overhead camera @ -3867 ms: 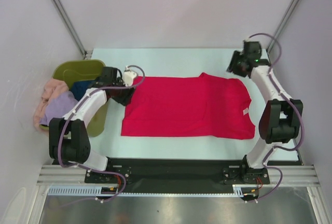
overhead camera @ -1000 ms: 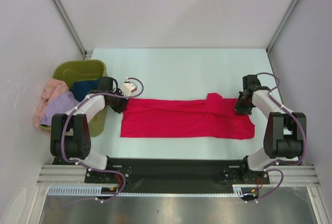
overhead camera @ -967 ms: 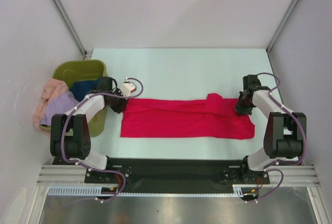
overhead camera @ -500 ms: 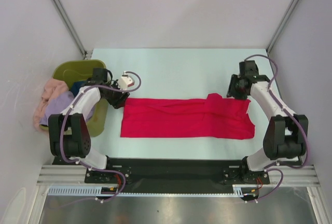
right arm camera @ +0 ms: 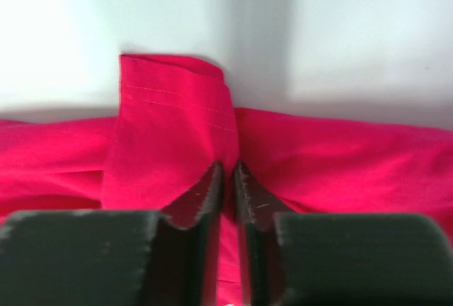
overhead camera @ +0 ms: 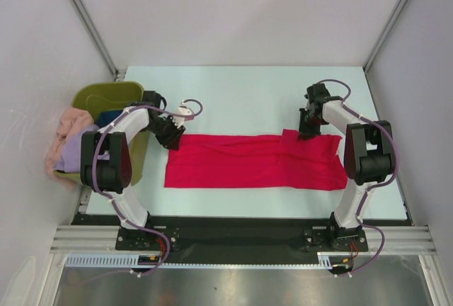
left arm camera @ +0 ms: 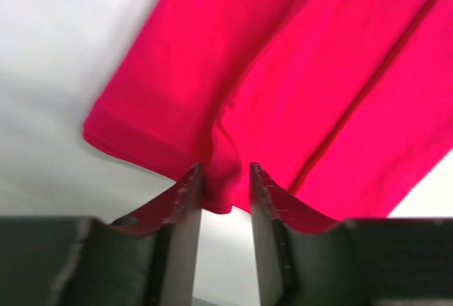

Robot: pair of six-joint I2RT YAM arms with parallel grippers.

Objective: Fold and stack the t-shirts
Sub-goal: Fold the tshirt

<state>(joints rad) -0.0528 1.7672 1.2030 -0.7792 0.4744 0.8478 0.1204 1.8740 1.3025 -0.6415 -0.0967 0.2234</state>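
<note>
The red t-shirt lies on the table folded lengthwise into a long band, with a sleeve flap on its far edge. My left gripper is at the band's far-left corner. In the left wrist view it is nearly closed, with a bunched fold of red cloth between its tips. My right gripper is at the sleeve flap. In the right wrist view it is pinched shut on a thin ridge of the red cloth. Peach-pink, lavender and dark blue shirts lie heaped at the tub.
The olive-green tub stands at the table's left edge, close beside my left arm. Pale walls and slanted frame posts close in the table on the left, back and right. Bare pale table lies beyond the shirt.
The shirt's far half was folded toward me earlier. In the last half second both grippers came back down onto the band's far edge, the left moving right, the right moving left onto the sleeve flap.
</note>
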